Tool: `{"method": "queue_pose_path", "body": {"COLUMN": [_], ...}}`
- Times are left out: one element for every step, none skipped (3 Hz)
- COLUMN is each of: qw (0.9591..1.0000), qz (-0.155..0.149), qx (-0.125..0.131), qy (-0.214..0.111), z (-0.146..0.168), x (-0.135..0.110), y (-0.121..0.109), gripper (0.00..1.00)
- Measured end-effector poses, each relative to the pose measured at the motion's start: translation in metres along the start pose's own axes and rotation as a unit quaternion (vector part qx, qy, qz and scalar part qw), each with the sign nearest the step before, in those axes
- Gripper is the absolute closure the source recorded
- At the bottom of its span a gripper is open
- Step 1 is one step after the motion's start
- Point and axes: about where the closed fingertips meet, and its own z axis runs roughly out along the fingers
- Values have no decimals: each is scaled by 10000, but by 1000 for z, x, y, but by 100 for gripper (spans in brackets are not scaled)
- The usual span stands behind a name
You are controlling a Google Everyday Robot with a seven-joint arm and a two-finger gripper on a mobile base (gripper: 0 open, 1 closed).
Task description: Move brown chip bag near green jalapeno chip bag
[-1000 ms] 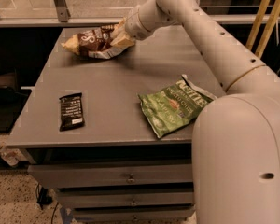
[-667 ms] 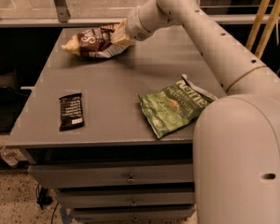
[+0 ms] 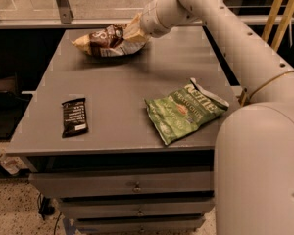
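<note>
The brown chip bag [image 3: 107, 40], dark brown with tan ends, is at the far left of the grey table [image 3: 117, 87]. Its right end is raised into my gripper [image 3: 137, 29], which is shut on that tan end. The rest of the bag hangs just above the table. The arm reaches in from the upper right. The green jalapeno chip bag [image 3: 183, 110] lies flat near the table's front right edge, well apart from the brown bag. Its white torn top points to the right.
A small flat black wrapped bar [image 3: 74, 116] lies at the front left of the table. Drawers [image 3: 134, 185] are below the front edge. A glass rail [image 3: 63, 4] runs behind the table. My own arm housing [image 3: 259, 170] fills the lower right.
The gripper and the brown chip bag have shifted slightly to the right and up together. The green bag and the black bar have not moved.
</note>
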Motion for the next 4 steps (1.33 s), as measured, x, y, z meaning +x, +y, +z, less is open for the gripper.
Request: {"method": "queue_pose_path", "body": {"qw": [9993, 9983, 9985, 9977], "qz": [-204, -211, 33, 425], "qx": [225, 273, 84, -243], "qy": [207, 470, 535, 471], "z": [-45, -89, -120, -140], "x": [-4, -5, -11, -22], "y": [-13, -13, 8, 43], "gripper": [100, 100, 100, 100]}}
